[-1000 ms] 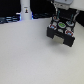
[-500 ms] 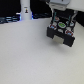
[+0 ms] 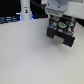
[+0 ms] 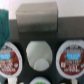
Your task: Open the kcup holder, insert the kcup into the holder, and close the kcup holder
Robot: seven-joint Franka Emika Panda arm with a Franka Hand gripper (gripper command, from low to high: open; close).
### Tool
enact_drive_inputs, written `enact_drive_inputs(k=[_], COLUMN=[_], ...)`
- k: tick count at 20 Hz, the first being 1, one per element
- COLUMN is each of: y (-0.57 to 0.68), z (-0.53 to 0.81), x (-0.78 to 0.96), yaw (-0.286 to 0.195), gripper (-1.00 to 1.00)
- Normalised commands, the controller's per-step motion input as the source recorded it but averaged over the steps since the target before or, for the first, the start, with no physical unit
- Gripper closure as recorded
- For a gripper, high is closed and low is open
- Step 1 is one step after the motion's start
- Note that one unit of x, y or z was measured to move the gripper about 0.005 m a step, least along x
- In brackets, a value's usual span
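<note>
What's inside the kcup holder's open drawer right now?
In the wrist view the kcup holder shows round slots: red-lidded pods in two, the middle one empty. The arm partly covers the drawer in the exterior view, and the slots below frame are unseen.

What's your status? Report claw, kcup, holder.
Claw over the kcup holder, jaws unreadable. Holder drawer open, the middle slot between two red-lidded pods empty. Nothing seen blocking.
</note>
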Motion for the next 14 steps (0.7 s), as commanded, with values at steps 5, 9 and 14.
enact_drive_inputs(k=[5, 9, 14], y=[0.04, 0.24, 0.18], z=[-0.06, -0.18, -0.14], x=[0.69, 0.29, 0.1], yaw=[0.089, 0.176, 0.231], gripper=[-1.0, -1.0, -1.0])
